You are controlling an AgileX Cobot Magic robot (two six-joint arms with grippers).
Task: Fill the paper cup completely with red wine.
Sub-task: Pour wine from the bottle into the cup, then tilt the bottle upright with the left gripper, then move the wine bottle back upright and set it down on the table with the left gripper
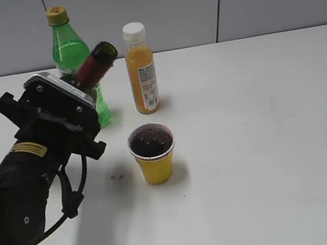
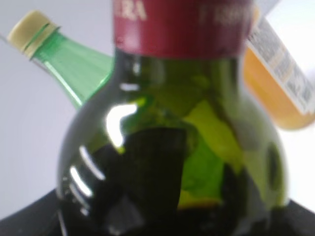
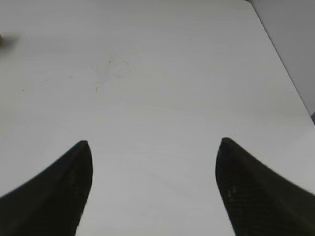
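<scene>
Arm on the far L of the exterior view is black, w/ a yellow sticker on its sleeve, and ends in the left gripper [image 1: 83, 92], which is clamped round a wine bottle [image 1: 94, 65]; fingers themselves are hidden behind the wrist block, but the bottle is off the table and carried at a slant, neck up and to the R, open mouth pointing toward the back wall. Left wrist view shows that bottle's shoulder [image 2: 172, 147] filling the pic: dark green glass, maroon foil band on top w/ pale lettering, dark liquid low in the body. Behind the bottle stands a green soda bottle [image 1: 72, 56] w/ yellow cap, upright, partly covered by the gripper. Next along, an orange juice bottle [image 1: 141, 70] w/ white cap stands upright just beside the green one, apart from it. In front of the juice and a bit L of it sits the paper cup [image 1: 154, 154]: yellow, white rim, upright on the white table [image 1: 265, 144], holding red wine [image 1: 151, 141] up close to the rim, small bubbles on the surface. Two tiny dark spots lie on the table just L of the cup. Cup is apart from both bottles and from the gripper. Right gripper [image 3: 155, 187] shows only in its own wrist view: two dark fingers spread wide, nothing btwn them, bare table beneath, w/ faint smudges.
</scene>
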